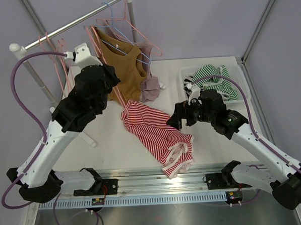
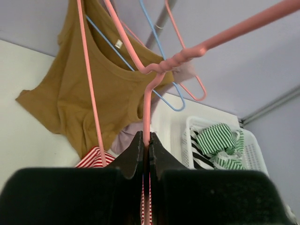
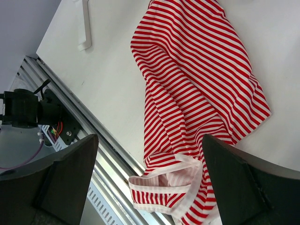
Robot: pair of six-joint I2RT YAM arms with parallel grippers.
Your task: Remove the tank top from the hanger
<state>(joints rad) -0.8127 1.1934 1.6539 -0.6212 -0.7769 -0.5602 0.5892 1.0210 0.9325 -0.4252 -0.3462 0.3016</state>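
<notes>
The red-and-white striped tank top (image 1: 154, 130) lies stretched over the table, its strap end drooping over the front edge (image 3: 197, 79). Its upper end reaches the foot of a pink hanger (image 2: 147, 108); I cannot tell whether it still hangs on that wire. My left gripper (image 2: 146, 136) is shut on the hanger's pink wire, raised near the rack (image 1: 113, 80). Just above the tank top's right side, my right gripper (image 1: 180, 120) stands wide open with nothing between its fingers (image 3: 150, 140).
A brown top (image 1: 125, 68) hangs on a blue hanger from the rack rail (image 1: 75, 23), with a lilac garment (image 1: 150, 88) behind it. A white basket (image 1: 188, 70) holding green striped clothes sits at the back right. A metal rail (image 1: 159, 175) runs along the front edge.
</notes>
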